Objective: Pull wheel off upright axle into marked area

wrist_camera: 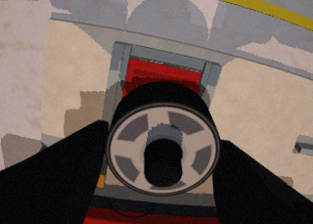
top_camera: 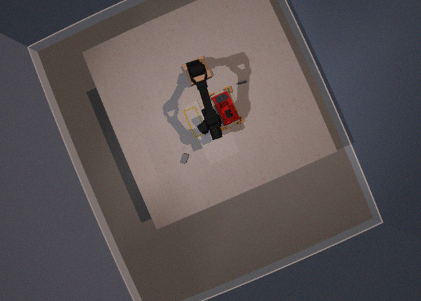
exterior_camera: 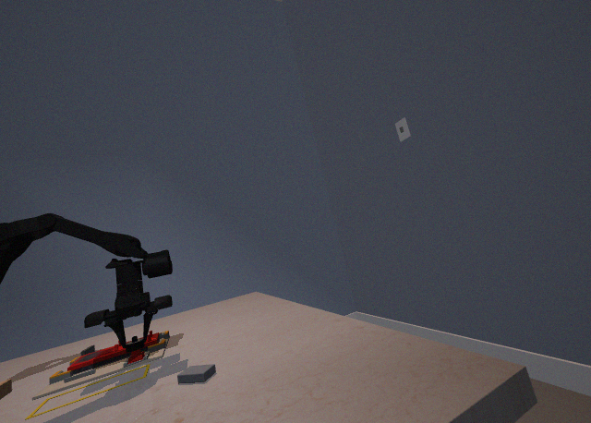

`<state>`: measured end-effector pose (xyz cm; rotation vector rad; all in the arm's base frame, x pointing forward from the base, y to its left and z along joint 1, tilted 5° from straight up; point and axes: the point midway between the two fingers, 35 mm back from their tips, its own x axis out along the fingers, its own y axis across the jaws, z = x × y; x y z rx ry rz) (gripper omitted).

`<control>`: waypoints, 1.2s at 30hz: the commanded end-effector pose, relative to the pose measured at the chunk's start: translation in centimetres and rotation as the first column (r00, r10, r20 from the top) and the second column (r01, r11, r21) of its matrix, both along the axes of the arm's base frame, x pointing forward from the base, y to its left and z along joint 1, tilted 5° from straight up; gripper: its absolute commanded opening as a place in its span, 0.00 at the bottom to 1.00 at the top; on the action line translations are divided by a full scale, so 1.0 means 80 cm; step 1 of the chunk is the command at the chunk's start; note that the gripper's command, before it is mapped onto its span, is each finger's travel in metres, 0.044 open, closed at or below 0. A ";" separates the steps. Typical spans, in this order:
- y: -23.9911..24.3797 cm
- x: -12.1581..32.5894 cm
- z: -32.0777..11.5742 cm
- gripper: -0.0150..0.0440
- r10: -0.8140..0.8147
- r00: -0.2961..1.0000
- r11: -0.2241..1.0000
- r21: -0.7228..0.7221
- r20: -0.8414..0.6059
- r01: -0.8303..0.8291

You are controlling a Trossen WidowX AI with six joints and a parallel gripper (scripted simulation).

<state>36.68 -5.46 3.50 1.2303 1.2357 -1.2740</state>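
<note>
The wheel [wrist_camera: 126, 147] has a black tyre and a pale spoked hub. It sits low over a small red base [wrist_camera: 163, 69] [exterior_camera: 136, 356], with the black upright axle [wrist_camera: 162, 162] showing through its hub. My gripper [wrist_camera: 162, 141] [exterior_camera: 134, 345] is shut on the wheel, one finger against each side of the tyre. In the top view the arm hides the wheel and fingers. The marked area, a yellow outline [top_camera: 189, 123] [exterior_camera: 147, 370] [wrist_camera: 264, 9], lies on the table beside the base.
A red panel [top_camera: 225, 108] [exterior_camera: 97, 357] with orange corner pieces lies right beside the wheel's base. A loose grey block [top_camera: 184, 158] [exterior_camera: 196, 374] lies beyond one end of the yellow outline. A small dark piece [top_camera: 242, 82] lies past the panel's other side.
</note>
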 end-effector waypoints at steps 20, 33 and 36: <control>0.000 0.000 0.015 0.25 -0.001 1.000 1.000 -0.001 0.004 0.001; 0.000 0.001 0.020 0.25 -0.001 1.000 1.000 -0.001 0.005 0.001; 0.000 0.001 0.021 0.25 -0.001 1.000 1.000 -0.001 0.005 0.001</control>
